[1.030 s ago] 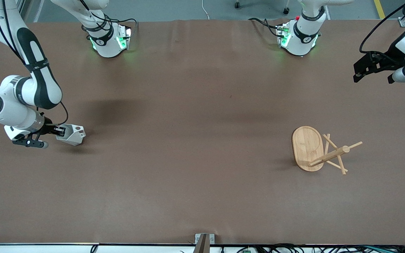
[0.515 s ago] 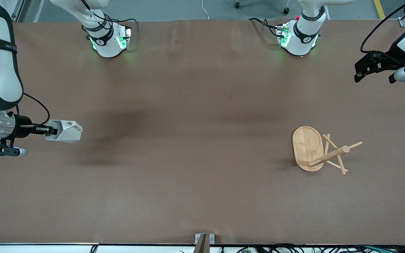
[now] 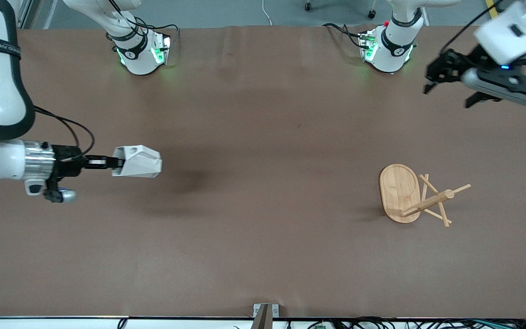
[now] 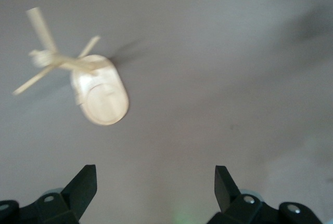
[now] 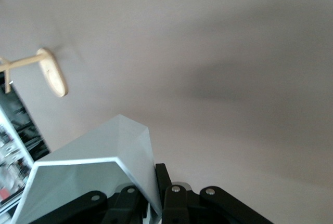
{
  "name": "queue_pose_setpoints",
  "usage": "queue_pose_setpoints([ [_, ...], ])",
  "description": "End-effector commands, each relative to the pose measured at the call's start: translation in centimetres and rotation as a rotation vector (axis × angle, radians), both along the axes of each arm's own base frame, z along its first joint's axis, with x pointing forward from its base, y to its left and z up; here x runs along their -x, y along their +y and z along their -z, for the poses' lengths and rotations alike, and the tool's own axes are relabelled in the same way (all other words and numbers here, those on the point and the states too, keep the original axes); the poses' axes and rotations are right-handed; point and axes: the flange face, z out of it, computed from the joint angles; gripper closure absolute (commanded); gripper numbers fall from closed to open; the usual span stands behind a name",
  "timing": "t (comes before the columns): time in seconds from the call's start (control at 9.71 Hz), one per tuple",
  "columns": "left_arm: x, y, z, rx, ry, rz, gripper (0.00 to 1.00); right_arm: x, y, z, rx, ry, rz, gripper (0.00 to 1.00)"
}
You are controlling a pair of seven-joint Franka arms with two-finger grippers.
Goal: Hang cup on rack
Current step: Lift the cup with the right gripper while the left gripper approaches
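My right gripper [image 3: 116, 163] is shut on the rim wall of the white faceted cup [image 3: 139, 161] and holds it sideways in the air over the table toward the right arm's end. In the right wrist view the cup [image 5: 99, 167] fills the lower corner, pinched between the fingers [image 5: 166, 185]. The bamboo rack [image 3: 416, 195] stands upright, its oval base [image 3: 399, 192] flat on the table and the post and pegs up in the air, toward the left arm's end. My left gripper [image 3: 432, 76] is open and empty, up in the air near its own base. The left wrist view shows the rack [image 4: 99, 91].
The brown table [image 3: 263, 237] spreads wide between the cup and the rack. The two arm bases [image 3: 142, 52] [image 3: 388, 50] stand along the edge farthest from the front camera. A small metal bracket [image 3: 265, 313] sits at the nearest table edge.
My right gripper lifted the cup and carried it toward the middle of the table. My left gripper swung inward from the table's end. The rack has not moved.
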Motion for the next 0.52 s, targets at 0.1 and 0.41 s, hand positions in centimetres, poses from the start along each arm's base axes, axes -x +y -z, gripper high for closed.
queue_pose_setpoints([
  [0.1,5.1,-15.7,2.0,0.051,-0.100,0.349,0.00,2.1,8.5,2.5,-0.186,0.065,0.025,0.99],
  [0.41,8.5,-23.7,4.9,0.122,-0.182,0.588,0.00,4.0,12.8,3.9,-0.334,0.142,0.055,0.99],
])
